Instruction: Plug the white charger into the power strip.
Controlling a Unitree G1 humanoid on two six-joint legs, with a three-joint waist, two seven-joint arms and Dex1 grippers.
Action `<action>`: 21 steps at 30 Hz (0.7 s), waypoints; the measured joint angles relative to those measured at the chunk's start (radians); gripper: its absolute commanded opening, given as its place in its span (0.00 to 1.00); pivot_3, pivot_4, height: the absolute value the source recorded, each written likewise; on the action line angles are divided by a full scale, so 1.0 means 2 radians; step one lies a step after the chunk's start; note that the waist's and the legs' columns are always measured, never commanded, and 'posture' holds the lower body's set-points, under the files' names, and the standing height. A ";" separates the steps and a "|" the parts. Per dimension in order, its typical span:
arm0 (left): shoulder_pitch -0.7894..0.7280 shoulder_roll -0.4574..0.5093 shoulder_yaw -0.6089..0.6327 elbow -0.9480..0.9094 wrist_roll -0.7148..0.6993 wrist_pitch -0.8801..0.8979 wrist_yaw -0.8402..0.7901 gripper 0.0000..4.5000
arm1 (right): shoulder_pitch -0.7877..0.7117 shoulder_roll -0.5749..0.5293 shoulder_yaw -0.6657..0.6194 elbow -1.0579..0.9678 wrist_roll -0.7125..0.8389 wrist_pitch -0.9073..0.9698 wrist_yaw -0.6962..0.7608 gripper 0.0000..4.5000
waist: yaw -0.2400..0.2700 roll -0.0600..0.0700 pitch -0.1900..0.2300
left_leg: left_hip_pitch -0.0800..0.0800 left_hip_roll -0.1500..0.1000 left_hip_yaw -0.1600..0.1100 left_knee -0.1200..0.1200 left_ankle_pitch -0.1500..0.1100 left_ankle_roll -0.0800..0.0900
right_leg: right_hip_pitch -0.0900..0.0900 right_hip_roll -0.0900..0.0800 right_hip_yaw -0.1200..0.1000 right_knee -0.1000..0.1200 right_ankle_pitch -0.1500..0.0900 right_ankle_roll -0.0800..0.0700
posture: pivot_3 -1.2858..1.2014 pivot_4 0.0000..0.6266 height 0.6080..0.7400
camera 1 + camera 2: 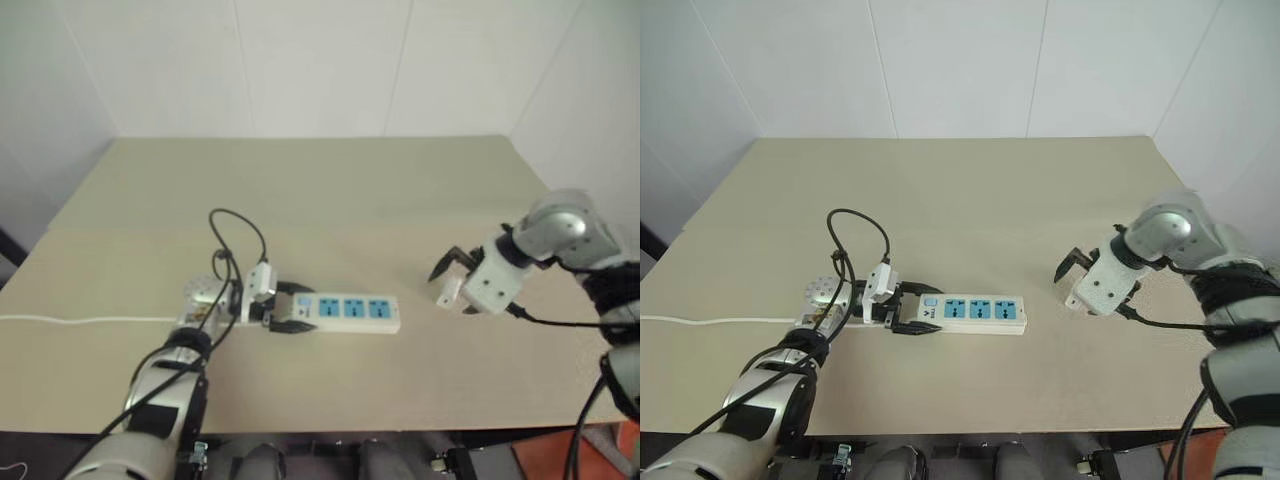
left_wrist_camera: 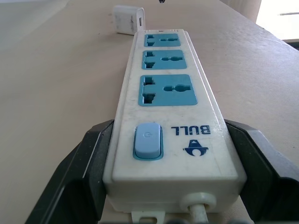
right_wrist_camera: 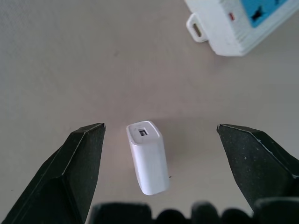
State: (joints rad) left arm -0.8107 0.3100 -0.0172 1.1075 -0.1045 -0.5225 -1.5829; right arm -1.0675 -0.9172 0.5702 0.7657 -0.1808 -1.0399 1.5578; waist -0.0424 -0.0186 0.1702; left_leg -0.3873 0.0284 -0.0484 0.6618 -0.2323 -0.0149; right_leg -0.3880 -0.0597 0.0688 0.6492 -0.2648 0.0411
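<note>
A thin white cord point(image 1: 90, 320) runs across the tabletop point(image 1: 330, 190) from its left edge toward the left arm. The left gripper point(image 1: 918, 309) lies low over the tabletop, pointing right, its two black fingers point(image 2: 79, 177) pressed against the long sides of the strip point(image 1: 350, 312) at its switch end. The strip lies flat, lengthwise left to right, near the middle of the tabletop. In the left wrist view, the pale blue switch point(image 2: 148, 141) sits nearest the gripper, beside a blue logo, and the three blue sockets point(image 2: 167, 89) follow in a row away from it. The cord leaves the strip at the clamped end.

Beyond the strip's free right end, a little apart from it, the charger point(image 3: 148, 157) lies on its side on the bare tabletop. It is a small white block with a small port in the end that faces the strip.

The right gripper point(image 1: 452, 283) hangs above the charger, pointing steeply down. Its fingers point(image 3: 74, 163) are spread wide. In the right wrist view, the charger lies between them, closer to one finger than the other, and touches neither. A corner of the strip, with a small mounting tab, shows beyond the charger in that view.
</note>
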 measured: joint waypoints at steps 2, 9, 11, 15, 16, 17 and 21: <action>0.001 0.000 -0.001 -0.002 -0.001 0.000 0.000 0.73 | -0.009 0.013 0.014 0.032 -0.018 -0.024 -0.001 1.00 | 0.000 0.000 0.000 | 0.000 0.000 0.000 0.000 0.000 0.000 | 0.000 0.000 0.000 0.000 0.000 0.000 | 0.52 0.24 1.00; 0.006 0.003 -0.002 -0.009 -0.004 0.001 0.000 0.73 | -0.038 0.037 0.028 0.099 -0.080 -0.070 -0.034 1.00 | -0.001 0.001 0.000 | 0.000 0.000 0.000 0.000 0.000 0.000 | 0.000 0.000 0.000 0.000 0.000 0.000 | 0.52 0.24 1.00; 0.008 0.003 -0.003 -0.013 -0.005 0.001 0.000 0.73 | -0.048 0.044 0.032 0.117 -0.104 -0.082 -0.054 1.00 | -0.001 0.001 0.000 | 0.000 0.000 0.000 0.000 0.000 0.000 | 0.000 0.000 0.000 0.000 0.000 0.000 | 0.52 0.24 1.00; 0.009 0.003 -0.003 -0.015 -0.005 0.001 0.000 0.73 | -0.058 0.057 0.044 0.141 -0.147 -0.098 -0.097 1.00 | -0.001 0.001 0.000 | 0.000 0.000 0.000 0.000 0.000 0.000 | 0.000 0.000 0.000 0.000 0.000 0.000 | 0.52 0.24 1.00; 0.009 0.003 -0.003 -0.015 -0.005 0.000 0.000 0.73 | -0.060 0.060 0.045 0.146 -0.158 -0.098 -0.109 1.00 | -0.001 0.001 0.000 | 0.000 0.000 0.000 0.000 0.000 0.000 | 0.000 0.000 0.000 0.000 0.000 0.000 | 0.52 0.24 1.00; 0.010 0.003 -0.003 -0.015 -0.005 0.000 0.000 0.73 | -0.064 0.064 0.046 0.153 -0.173 -0.098 -0.127 1.00 | -0.002 0.001 0.000 | 0.000 0.000 0.000 0.000 0.000 0.000 | 0.000 0.000 0.000 0.000 0.000 0.000 | 0.52 0.24 1.00; 0.010 0.002 -0.004 -0.017 -0.005 0.000 0.001 0.73 | -0.077 0.070 0.061 0.172 -0.225 -0.099 -0.191 1.00 | -0.001 0.001 0.000 | 0.000 0.000 0.000 0.000 0.000 0.000 | 0.000 0.000 0.000 0.000 0.000 0.000 | 0.52 0.24 1.00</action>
State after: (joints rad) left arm -0.7906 0.3144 -0.0246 1.0744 -0.1149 -0.5217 -1.5817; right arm -1.2221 -0.7773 0.6922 1.1088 -0.6314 -1.2373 1.1750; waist -0.0447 -0.0166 0.1694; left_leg -0.3866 0.0283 -0.0482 0.6613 -0.2323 -0.0150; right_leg -0.3884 -0.0598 0.0691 0.6499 -0.2647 0.0408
